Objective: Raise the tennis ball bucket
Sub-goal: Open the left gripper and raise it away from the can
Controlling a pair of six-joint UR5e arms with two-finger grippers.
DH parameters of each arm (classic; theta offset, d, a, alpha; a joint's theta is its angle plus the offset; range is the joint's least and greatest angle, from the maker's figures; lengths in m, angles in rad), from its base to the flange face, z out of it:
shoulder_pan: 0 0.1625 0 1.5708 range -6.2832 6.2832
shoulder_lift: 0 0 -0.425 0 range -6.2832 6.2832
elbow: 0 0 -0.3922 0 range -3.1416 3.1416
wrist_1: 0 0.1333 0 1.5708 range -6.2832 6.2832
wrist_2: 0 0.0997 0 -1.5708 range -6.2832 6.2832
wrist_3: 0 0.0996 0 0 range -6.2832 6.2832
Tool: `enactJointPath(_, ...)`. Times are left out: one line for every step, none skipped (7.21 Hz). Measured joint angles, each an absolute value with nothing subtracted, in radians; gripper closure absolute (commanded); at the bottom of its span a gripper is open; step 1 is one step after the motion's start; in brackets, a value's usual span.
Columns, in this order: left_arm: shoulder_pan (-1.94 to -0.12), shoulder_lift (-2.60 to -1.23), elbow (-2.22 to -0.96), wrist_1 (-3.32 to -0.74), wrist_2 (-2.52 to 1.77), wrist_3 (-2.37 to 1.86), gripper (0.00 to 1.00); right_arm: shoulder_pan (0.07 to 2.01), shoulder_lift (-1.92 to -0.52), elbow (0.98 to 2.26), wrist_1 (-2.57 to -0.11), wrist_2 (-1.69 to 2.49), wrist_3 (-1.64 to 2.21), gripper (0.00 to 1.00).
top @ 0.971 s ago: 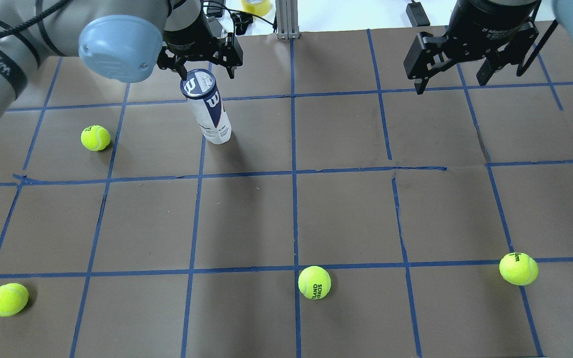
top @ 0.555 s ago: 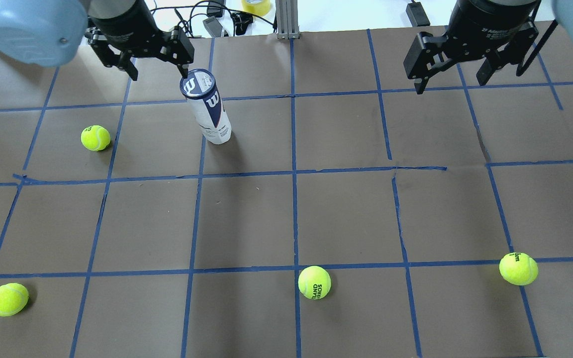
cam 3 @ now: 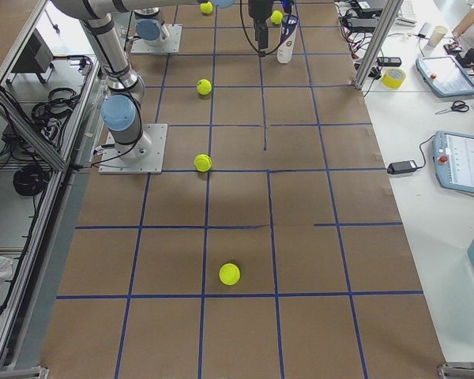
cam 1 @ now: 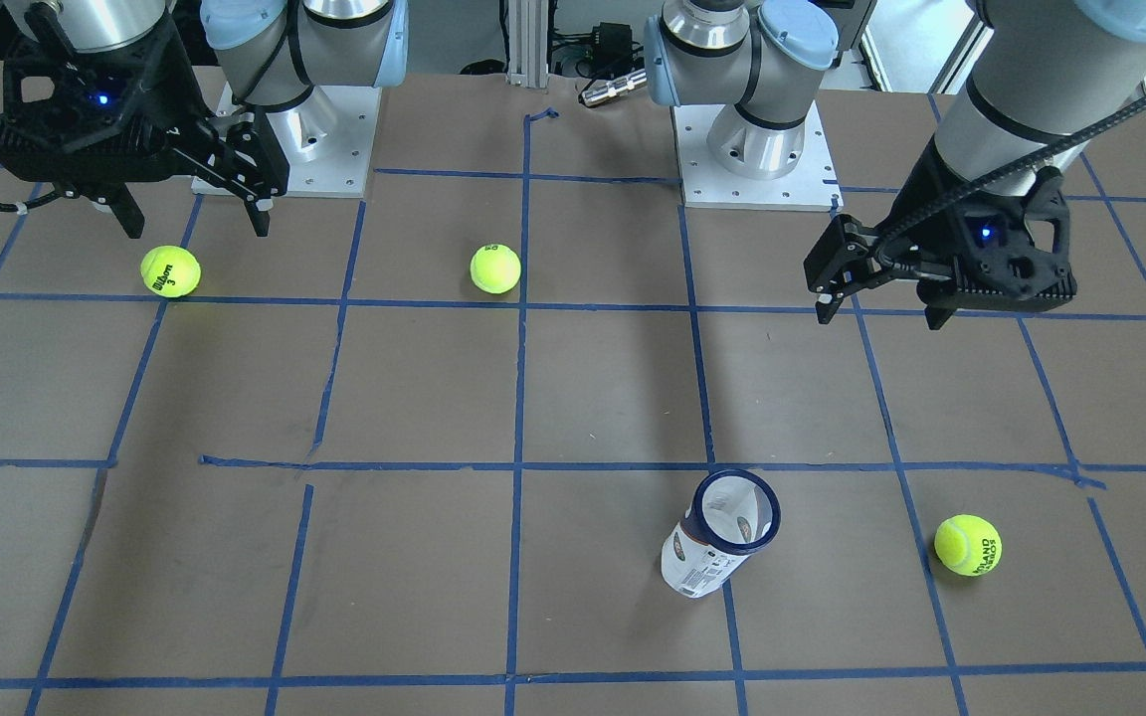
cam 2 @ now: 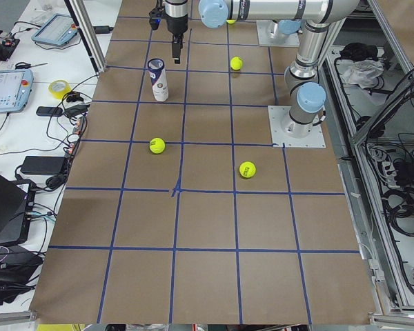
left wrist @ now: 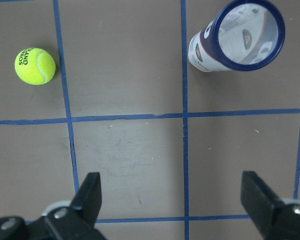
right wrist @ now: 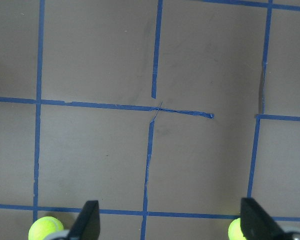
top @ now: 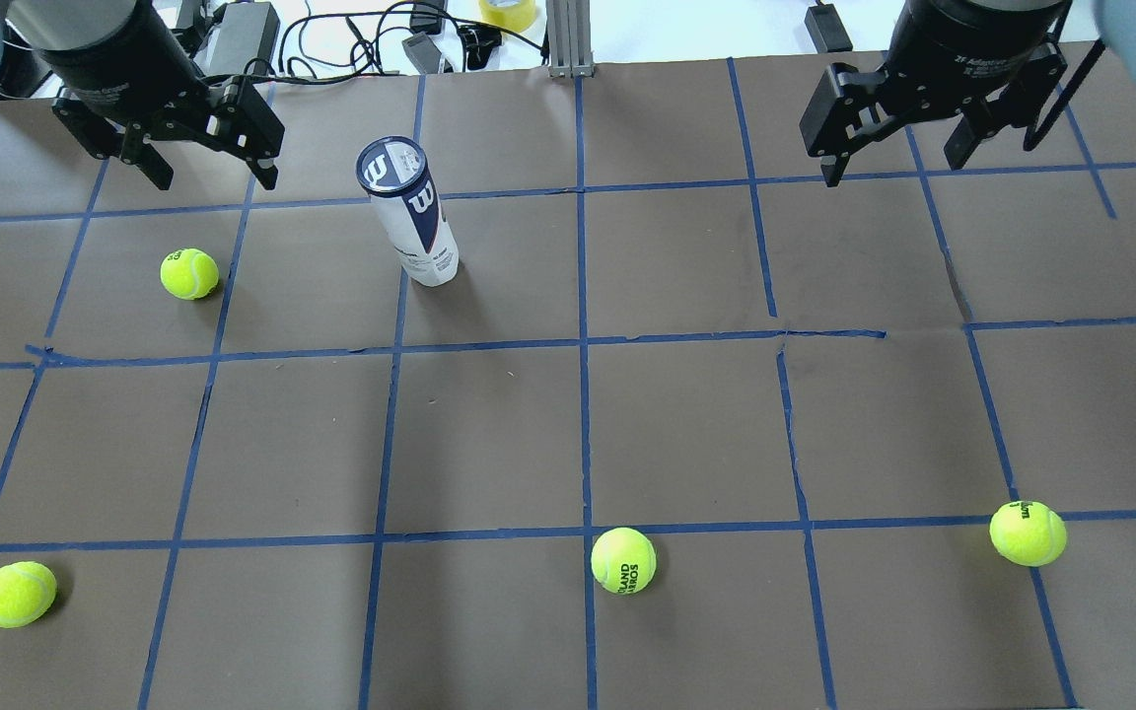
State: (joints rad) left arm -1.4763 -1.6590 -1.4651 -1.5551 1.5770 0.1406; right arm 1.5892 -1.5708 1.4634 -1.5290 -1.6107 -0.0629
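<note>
Upper left overhead, the slim white-and-navy tennis ball can (top: 417,225) stands upright, right of the nearer left gripper (top: 215,180). That gripper is spread wide and empty. The right gripper (top: 891,170) is likewise.

On the brown tabletop (top: 686,424), gridded with blue tape (top: 585,444), lie four balls: upper-left ball (top: 189,273), lower-left ball (top: 17,594), bottom-centre ball (top: 623,560), lower-right ball (top: 1028,532).

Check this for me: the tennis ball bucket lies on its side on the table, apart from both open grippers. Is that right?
No: the tennis ball bucket stands upright on the table, as the overhead exterior view shows. It is apart from the open left gripper and the open right gripper.
</note>
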Motion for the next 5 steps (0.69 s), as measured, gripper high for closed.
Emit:
enactJointPath(-1.475,-1.646,-1.485,-1.553,1.574,0.145,0.0,1.589,-1.571,1.463,-1.529,-1.611,-0.063,0.0)
enactJointPath(-1.475,-1.64,-1.496,-1.552,1.572,0.147,0.0,1.589,-1.571,1.463,-1.529,-1.611,-0.063,0.0)
enactJointPath(-1.476,-1.637,-1.5,-1.551,1.57,0.147,0.0,1.589,-1.571,1.463,-1.529,-1.611,-0.063,0.0)
enactJointPath(-1.476,-1.636,-1.502,-1.551,1.569,0.147,0.0,1.589,-1.571,1.463,-1.529,-1.611,-0.063,0.0)
enactJointPath(-1.477,-1.636,-1.503,-1.55,1.568,0.147,0.0,1.589,-1.57,1.463,-1.529,-1.611,-0.063,0.0)
